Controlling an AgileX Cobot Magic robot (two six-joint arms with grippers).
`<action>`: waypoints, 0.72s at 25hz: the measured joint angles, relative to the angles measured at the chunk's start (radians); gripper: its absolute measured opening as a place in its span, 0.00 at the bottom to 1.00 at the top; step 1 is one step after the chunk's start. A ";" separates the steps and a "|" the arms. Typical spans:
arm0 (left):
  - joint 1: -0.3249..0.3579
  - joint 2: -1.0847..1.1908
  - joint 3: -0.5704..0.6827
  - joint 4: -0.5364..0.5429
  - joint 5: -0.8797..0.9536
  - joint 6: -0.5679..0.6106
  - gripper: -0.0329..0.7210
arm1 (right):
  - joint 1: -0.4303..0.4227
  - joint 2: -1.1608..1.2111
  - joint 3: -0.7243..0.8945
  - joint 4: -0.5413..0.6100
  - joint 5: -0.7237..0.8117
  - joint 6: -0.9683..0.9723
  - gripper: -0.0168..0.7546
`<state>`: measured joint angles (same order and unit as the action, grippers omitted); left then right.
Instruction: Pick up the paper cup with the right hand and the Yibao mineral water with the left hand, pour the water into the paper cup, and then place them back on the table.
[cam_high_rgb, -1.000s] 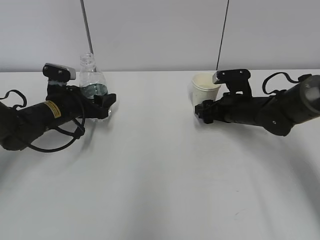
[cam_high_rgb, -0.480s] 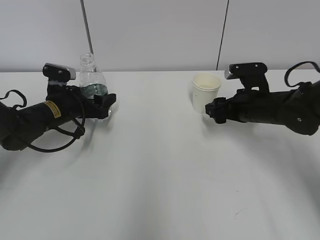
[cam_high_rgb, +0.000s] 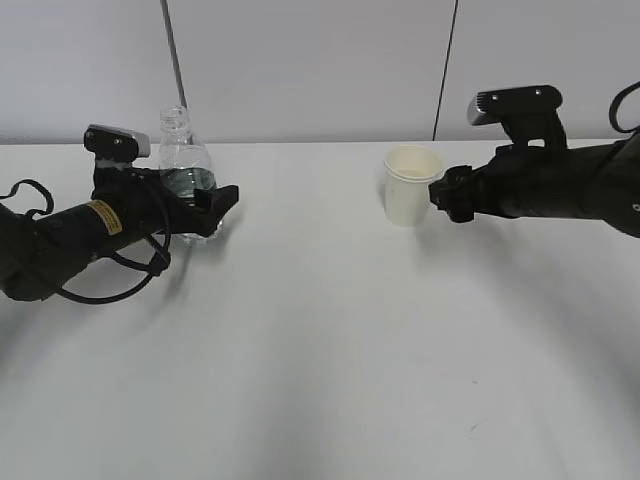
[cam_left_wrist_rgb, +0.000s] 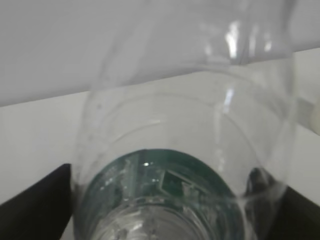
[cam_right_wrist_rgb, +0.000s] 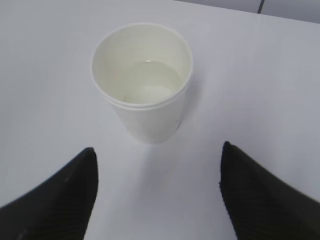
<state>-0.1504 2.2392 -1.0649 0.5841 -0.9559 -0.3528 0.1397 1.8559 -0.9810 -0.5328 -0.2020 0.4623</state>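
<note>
- A plain pale grey wall (cam_high_rgb: 300, 70) fills the background.
- 2 thin dark vertical lines (cam_high_rgb: 445, 65) run down it.
- A wide matte white tabletop (cam_high_rgb: 320, 360) with soft shadows.

Paper cup (cam_right_wrist_rgb: 145, 85) upright, holding water (cam_right_wrist_rgb: 147, 86).

Bright even light; soft shadows under arms on table (cam_high_rgb: 320, 380); Yibao mineral water (cam_left_wrist_rgb: 185, 150) blurred, glare streaks.

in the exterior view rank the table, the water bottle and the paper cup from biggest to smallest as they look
1. The table, by far the largest.
2. The Yibao mineral water, taller and wider than the cup.
3. The paper cup, smallest.
Bottle and cup stand about equally far back, so nearness hardly skews this.
</note>
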 joint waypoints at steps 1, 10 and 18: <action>0.000 -0.003 0.001 0.000 0.000 -0.002 0.88 | 0.000 -0.005 0.000 -0.001 0.005 0.000 0.79; 0.000 -0.115 0.062 -0.001 0.006 -0.014 0.88 | 0.000 -0.073 0.000 -0.004 0.068 0.017 0.79; 0.000 -0.216 0.066 0.000 0.072 -0.053 0.86 | 0.019 -0.135 0.000 -0.004 0.091 0.034 0.79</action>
<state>-0.1504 2.0228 -0.9985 0.5844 -0.8841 -0.4060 0.1588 1.7206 -0.9810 -0.5365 -0.1107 0.4959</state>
